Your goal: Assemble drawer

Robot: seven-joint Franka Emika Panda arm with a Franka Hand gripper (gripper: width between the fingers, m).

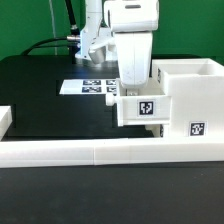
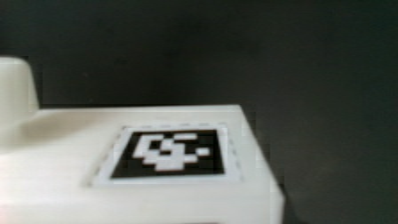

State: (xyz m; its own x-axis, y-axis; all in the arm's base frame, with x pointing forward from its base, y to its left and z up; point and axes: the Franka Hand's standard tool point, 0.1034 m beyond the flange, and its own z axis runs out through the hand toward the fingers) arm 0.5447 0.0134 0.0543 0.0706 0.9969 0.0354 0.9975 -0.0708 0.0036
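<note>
- I see a small tray (image 1: 142, 103) just left of the casing (image 1: 192, 95) in the exterior view, touching it or nearly so; its tagged face points at the camera.
- The casing is the large open-top box at the exterior view's right, with a small tag low on its front.
- Both sit right behind the long white bar (image 1: 110, 152) that runs across the front of the black table (image 1: 40, 95).
- The gripper (image 1: 133, 84) comes straight down onto the tray's rear part; its lower end is hidden behind the tray's front wall.
- I cannot tell whether the fingers are spread or closed, or whether they clamp a tray wall: neither view shows the tips.
- In the wrist view I get a close, blurred look at a tagged white face (image 2: 169, 153), with a rounded white edge beside it and dark table behind.
- The arm stands upright over the tray, wrist vertical, with its white links rising out of the top of the exterior view and black cables trailing behind them.
- The marker board (image 1: 90, 86) lies flat on the table behind the tray, toward the exterior view's left.
- Another white bar end (image 1: 5, 120) shows at the exterior view's left edge.
</note>
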